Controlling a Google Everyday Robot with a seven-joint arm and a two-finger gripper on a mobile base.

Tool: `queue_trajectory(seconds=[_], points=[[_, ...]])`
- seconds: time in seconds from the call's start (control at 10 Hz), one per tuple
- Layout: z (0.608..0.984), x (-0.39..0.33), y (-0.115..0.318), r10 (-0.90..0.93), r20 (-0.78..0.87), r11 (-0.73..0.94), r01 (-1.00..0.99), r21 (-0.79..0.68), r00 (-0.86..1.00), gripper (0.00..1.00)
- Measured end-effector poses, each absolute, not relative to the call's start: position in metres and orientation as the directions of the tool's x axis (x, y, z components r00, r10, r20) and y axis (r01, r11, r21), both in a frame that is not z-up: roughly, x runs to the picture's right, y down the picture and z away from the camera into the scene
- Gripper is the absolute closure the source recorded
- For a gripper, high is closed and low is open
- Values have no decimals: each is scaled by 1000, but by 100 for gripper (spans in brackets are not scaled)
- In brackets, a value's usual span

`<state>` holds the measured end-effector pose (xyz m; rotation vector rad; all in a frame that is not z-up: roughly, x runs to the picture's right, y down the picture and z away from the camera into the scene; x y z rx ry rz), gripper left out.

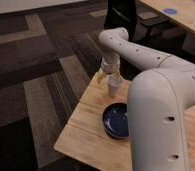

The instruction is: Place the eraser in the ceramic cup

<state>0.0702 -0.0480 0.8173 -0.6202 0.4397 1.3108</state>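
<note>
The small off-white ceramic cup (113, 86) stands upright on the wooden table (86, 120), near its far left edge. My gripper (109, 75) hangs straight down from the white arm, directly over the cup's rim and still well above it. The eraser is not visible; I cannot tell if it is between the fingers or in the cup. A dark blue bowl (117, 120) sits on the table just in front of the cup.
My large white arm (161, 105) covers the right part of the table. A dark chair (122, 17) stands behind it, and a second wooden table (183, 15) is at the top right. Dark patterned carpet (36, 75) lies to the left.
</note>
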Motion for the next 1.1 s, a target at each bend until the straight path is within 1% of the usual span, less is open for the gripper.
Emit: queue_trajectory(seconds=[0.1,0.2,0.3,0.4,0.5,0.6,0.8,0.9,1.1], points=[[821,68,-43,744,-620,158,-967,-199,249,40],[826,62,-39,735,-613,186,-955,-230,291,59],[827,62,-38,732,-611,194,-952,-237,302,68],[829,64,-35,727,-611,205,-948,-242,313,88],[829,64,-35,726,-611,209,-947,-242,316,94],[830,64,-36,725,-610,214,-946,-242,320,100],[823,74,-44,723,-613,238,-948,-211,318,100],[814,79,-59,732,-598,273,-945,-181,326,100],[797,76,-76,742,-569,319,-933,-166,354,100]])
